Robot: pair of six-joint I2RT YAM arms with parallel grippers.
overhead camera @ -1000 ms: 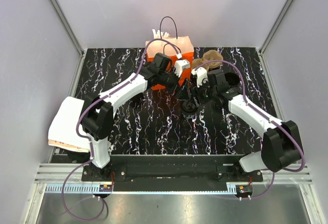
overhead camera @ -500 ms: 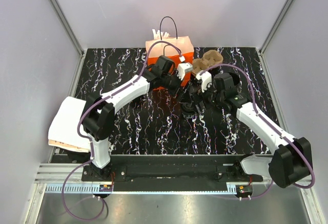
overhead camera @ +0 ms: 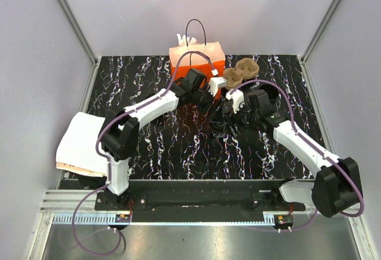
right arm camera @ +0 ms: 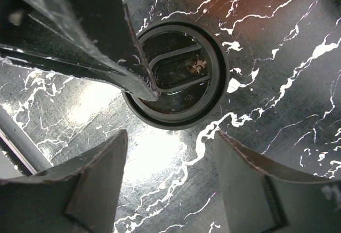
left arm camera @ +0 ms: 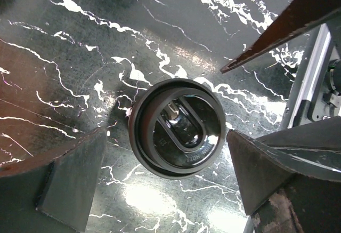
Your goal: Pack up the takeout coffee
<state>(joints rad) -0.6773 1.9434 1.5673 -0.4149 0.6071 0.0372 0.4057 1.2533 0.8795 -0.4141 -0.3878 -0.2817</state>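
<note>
**Inspector:** Location of the task item?

**Assessor:** The small round black disposable coffee cup [left arm camera: 178, 129], lid on, stands upright on the black white-veined tabletop [overhead camera: 149, 147]. It is in front of the orange paper bag [overhead camera: 196, 55] and apart from it. It is not packed.

**Inspector:** The claws?

**Assessor:** The left gripper [left arm camera: 165, 133] is spread wide with a finger on either side of the cup. Bare table shows between each finger and the cup wall, so there is no contact. The right gripper [right arm camera: 170, 137] is likewise spread and pinches nothing; the cup lies just beyond its fingertips. One left finger crosses the right wrist view over the lid's rim.

**Inspector:** Step in hand?

**Assessor:** In my judgement, the pick-up. Both arms are over the cup and no grasp is taken yet.

**Inspector:** Next requirement?

**Assessor:** One arm should close squarely on the cup wall below the lid, gently enough not to crush it. The other should give way, as the space is crowded. The cup then needs an upright lift toward the bag. I cannot tell whether the bag's mouth stands open.
</note>
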